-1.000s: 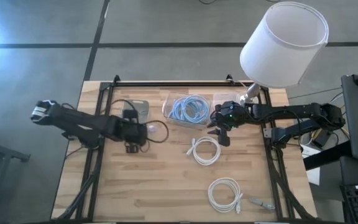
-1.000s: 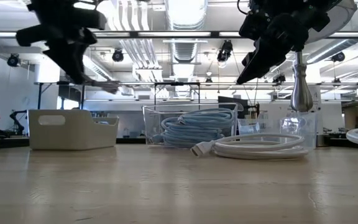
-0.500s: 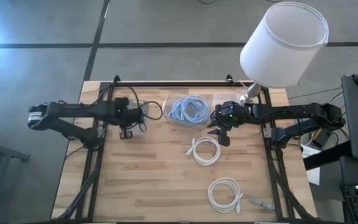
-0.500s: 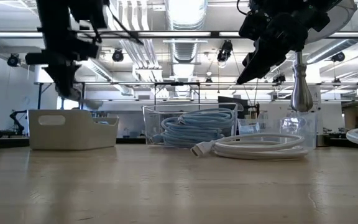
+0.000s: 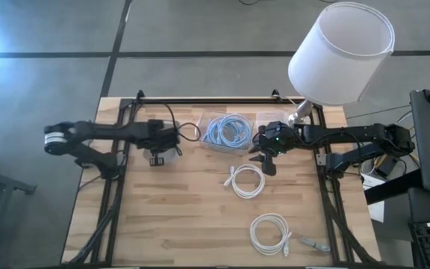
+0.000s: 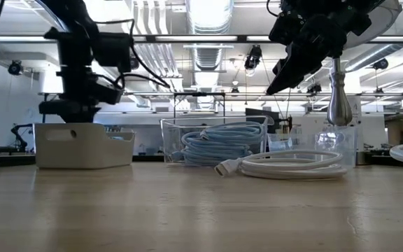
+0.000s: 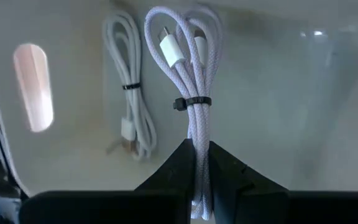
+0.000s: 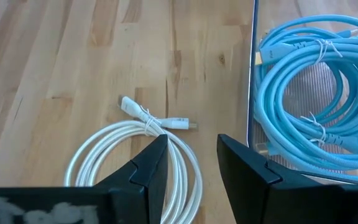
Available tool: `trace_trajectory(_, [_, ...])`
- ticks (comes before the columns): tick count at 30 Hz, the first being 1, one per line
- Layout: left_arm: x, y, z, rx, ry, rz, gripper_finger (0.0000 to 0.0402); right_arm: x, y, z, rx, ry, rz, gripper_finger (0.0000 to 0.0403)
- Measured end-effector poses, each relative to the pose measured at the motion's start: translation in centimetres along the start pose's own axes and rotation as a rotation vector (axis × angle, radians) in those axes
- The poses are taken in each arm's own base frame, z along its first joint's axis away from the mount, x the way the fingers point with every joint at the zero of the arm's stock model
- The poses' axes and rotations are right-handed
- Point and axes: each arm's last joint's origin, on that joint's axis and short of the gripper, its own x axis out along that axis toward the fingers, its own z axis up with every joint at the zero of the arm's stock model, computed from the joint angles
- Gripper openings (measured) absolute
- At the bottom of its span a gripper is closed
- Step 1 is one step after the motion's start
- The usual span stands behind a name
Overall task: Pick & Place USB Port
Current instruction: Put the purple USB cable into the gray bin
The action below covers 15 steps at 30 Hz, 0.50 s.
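Observation:
My left gripper [image 5: 157, 143] is shut on a lavender braided USB cable bundle [image 7: 194, 81], tied with a black band. It hovers over the beige bin [image 5: 169, 128] at the table's far left, low over the bin's rim [image 6: 82, 143] in the low view. A thin white cable [image 7: 132, 106] lies on the bin's floor. My right gripper [image 8: 191, 162] is open and raised above the table, between a white coiled cable [image 8: 135, 149] and the clear bin of blue cables [image 8: 309, 93]. My left gripper pinches the lavender bundle between its two fingers, on the strands below the black band [image 7: 198, 134]. The fingers point down from above and lie across the strands. The looped end with the white plugs [image 7: 173, 53] hangs below the fingers inside the bin.
A lamp with a large white shade [image 5: 342, 48] stands at the far right corner. A second white coil [image 5: 269, 233] and a small grey connector [image 5: 316, 243] lie near the near edge. A smaller clear bin [image 5: 269, 119] sits beside the blue-cable bin. Bare wood lies near left.
My left gripper, shut on the lavender cable throughout, has moved from the table's left middle toward the far edge, over the beige bin, turning about and coming down close to the bin's rim. The cable has travelled with it. My right arm has kept still.

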Motion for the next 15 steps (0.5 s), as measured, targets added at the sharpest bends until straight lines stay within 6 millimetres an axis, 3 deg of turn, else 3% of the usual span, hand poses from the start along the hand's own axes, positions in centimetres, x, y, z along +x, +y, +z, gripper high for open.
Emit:
trace_trajectory(10, [2.2, 0.2, 0.8, 0.012, 0.057, 0.021, 0.0036, 0.0, 0.0, 0.0, 0.0, 0.0, 0.0, 0.0134])
trace_trajectory(15, [3.0, 0.0, 0.9, 0.027, 0.103, 0.033, 0.0056, 0.0, 0.0, 0.0, -0.003, -0.001, 0.0, 0.0136])
